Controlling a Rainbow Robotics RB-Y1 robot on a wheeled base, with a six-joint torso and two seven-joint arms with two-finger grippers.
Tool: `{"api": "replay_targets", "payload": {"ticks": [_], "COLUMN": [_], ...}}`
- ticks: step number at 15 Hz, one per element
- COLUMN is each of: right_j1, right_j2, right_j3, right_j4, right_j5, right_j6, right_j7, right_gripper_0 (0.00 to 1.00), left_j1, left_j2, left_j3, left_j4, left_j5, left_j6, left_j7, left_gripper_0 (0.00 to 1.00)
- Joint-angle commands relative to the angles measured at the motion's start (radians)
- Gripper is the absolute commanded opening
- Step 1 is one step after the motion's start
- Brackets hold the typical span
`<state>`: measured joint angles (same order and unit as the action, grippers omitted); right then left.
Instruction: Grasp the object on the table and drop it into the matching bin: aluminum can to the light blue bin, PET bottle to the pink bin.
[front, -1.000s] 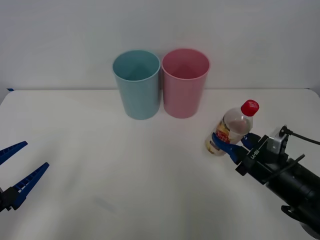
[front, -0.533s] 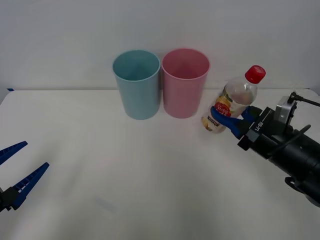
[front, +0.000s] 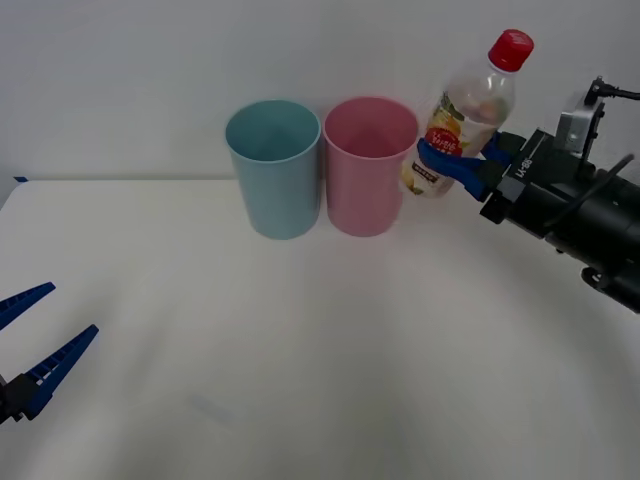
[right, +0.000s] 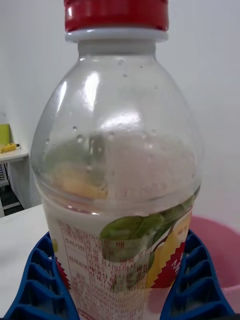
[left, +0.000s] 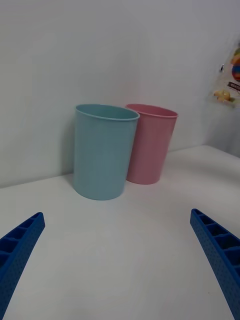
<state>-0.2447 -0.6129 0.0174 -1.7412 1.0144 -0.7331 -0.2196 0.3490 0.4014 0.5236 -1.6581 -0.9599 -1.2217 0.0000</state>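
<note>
Upper right of the front frame: right claw (front: 452, 160), blue and ribbed, clamped round the labelled waist of the PET bottle (front: 462, 115), lifted clear of the bench (front: 300, 350). Tilted, red screw cap toward the top right corner, base just beside the rim of the pink bin (front: 368, 165) on its right side, not over the opening. Clear, thin-walled plastic, domed at the shoulder, beaded with droplets inside in the right wrist view (right: 117, 165); printed label in orange, yellow and red with green leaves; honeycombed blue fingers (right: 192, 280) pressed against both flanks of the label.

Centre top of the front frame: two tall round cups of smooth matte plastic, tapering a little toward the base, standing upright side by side and nearly touching; light blue bin (front: 274, 167) on the left, pink on the right. Same pair in the left wrist view, light blue bin (left: 104, 150) nearer, pink bin (left: 150, 142) just behind it.

Lower left corner of the front frame: left claw (front: 30, 340) high over the plain white bench, spread wide, holding nothing, well apart from the bins; blue perforated fingers (left: 217, 250) at the two lower corners of the left wrist view.
</note>
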Motion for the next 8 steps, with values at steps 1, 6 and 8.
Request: {"api": "replay_targets", "payload": {"ticks": [1,6,8], "right_j1": [-0.134,-0.340,-0.413], "right_j2": [-0.013,-0.001,0.019], "right_j3": [0.045,0.116,0.136], "right_j4": [0.111,0.339,0.428], "right_j5": [0.021,0.041,0.058], "right_j6": [0.000,0.000,0.001], "right_j7": [-0.020,-0.009,-0.003], "right_gripper_0": [0.00,0.00,0.00], "left_j1": [0.000,0.000,0.000], "left_j2": [0.000,0.000,0.000], "left_j3": [0.000,0.000,0.000], "left_j4": [0.000,0.000,0.000], "left_j5": [0.000,0.000,0.000], "left_j6": [0.000,0.000,0.000], "left_j7": [0.000,0.000,0.000], "left_gripper_0": [1.00,1.00,1.00]}}
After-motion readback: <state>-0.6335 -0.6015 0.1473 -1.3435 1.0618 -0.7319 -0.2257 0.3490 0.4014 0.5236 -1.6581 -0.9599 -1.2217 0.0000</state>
